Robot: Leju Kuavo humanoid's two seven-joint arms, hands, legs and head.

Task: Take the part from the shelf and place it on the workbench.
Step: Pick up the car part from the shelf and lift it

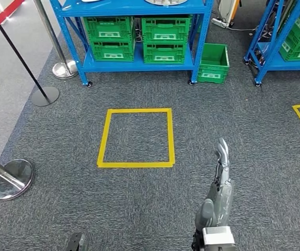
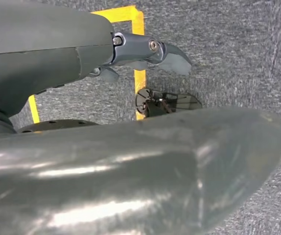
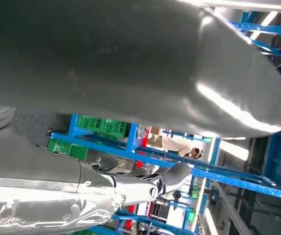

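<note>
A blue shelf (image 1: pixel 138 64) stands at the far side of the carpet, with green crates (image 1: pixel 108 36) on its lower level. A silvery round part (image 1: pixel 166 1) lies on its upper level, cut off by the picture's edge. My right hand (image 1: pixel 220 185) is low in front of me, well short of the shelf, fingers stretched forward and holding nothing. In the right wrist view its fingers (image 3: pixel 165 178) are straight and apart from the thumb. My left hand (image 1: pixel 76 243) hangs low; its fingers (image 2: pixel 150 49) are extended over the carpet and hold nothing.
A yellow tape square (image 1: pixel 136 138) marks the carpet between me and the shelf. Stanchion bases (image 1: pixel 12 178) (image 1: pixel 45 95) stand to the left. A loose green crate (image 1: pixel 213 63) sits beside the shelf, and a second blue shelf (image 1: pixel 286 36) is at far right. A person (image 3: pixel 175 145) stands beyond the shelves.
</note>
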